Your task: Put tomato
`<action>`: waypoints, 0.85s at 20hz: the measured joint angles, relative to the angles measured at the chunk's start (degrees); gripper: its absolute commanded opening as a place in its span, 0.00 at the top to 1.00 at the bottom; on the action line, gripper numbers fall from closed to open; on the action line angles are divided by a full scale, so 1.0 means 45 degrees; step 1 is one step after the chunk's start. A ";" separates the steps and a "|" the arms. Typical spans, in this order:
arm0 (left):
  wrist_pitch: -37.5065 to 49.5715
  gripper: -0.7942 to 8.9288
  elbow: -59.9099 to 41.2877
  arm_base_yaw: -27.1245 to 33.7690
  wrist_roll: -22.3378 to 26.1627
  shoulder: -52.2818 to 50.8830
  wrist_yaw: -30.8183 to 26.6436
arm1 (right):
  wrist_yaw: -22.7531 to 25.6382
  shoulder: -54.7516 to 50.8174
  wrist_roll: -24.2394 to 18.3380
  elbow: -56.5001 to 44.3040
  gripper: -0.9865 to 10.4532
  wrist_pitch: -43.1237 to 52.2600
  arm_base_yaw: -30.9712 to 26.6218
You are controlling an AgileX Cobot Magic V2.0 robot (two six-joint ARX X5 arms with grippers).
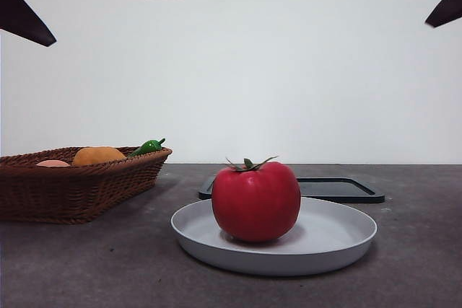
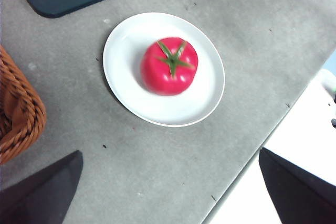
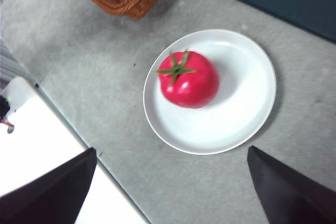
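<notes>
The tomato (image 1: 255,202), glossy deep red with a green calyx, sits upright on a round white plate (image 1: 332,236) in the middle of the grey table. It also shows in the left wrist view (image 2: 169,66), near the plate's centre, and the right wrist view (image 3: 189,80), left of the plate's centre (image 3: 247,103). My left gripper (image 2: 169,153) is open and empty, high above the table beside the plate (image 2: 126,51). My right gripper (image 3: 171,149) is open and empty, also high above it. In the front view the arms show only as black tips at the top corners.
A brown wicker basket (image 1: 72,185) at the left holds an orange fruit (image 1: 99,155), a pale pink fruit (image 1: 53,164) and a green pepper (image 1: 148,146). A flat dark tray (image 1: 339,189) lies behind the plate. The table's edge (image 2: 247,166) runs near both grippers.
</notes>
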 measured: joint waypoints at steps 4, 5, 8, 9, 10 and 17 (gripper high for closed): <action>-0.0049 0.34 0.0000 0.0000 0.0000 -0.0117 0.0005 | 0.0019 0.0554 0.0000 0.0000 0.51 0.0267 0.0476; -0.0049 0.34 0.0000 0.0000 0.0000 -0.0117 0.0005 | 0.0029 0.0656 0.0000 0.0000 0.51 0.0491 0.0593; -0.0049 0.34 0.0000 0.0000 -0.0005 -0.0117 0.0005 | 0.0180 0.1122 0.0000 0.0000 0.51 0.1685 0.1117; -0.0049 0.34 0.0000 0.0000 0.0000 -0.0117 0.0005 | 0.0228 0.1336 0.0000 0.0000 0.51 0.2050 0.1282; -0.0049 0.34 0.0000 0.0000 0.0000 -0.0117 0.0005 | 0.0432 0.1671 0.0000 0.0000 0.51 0.2531 0.1506; -0.0049 0.34 0.0000 0.0000 0.0000 -0.0117 0.0005 | 0.1846 0.4192 0.0000 0.0000 0.48 0.4915 0.2730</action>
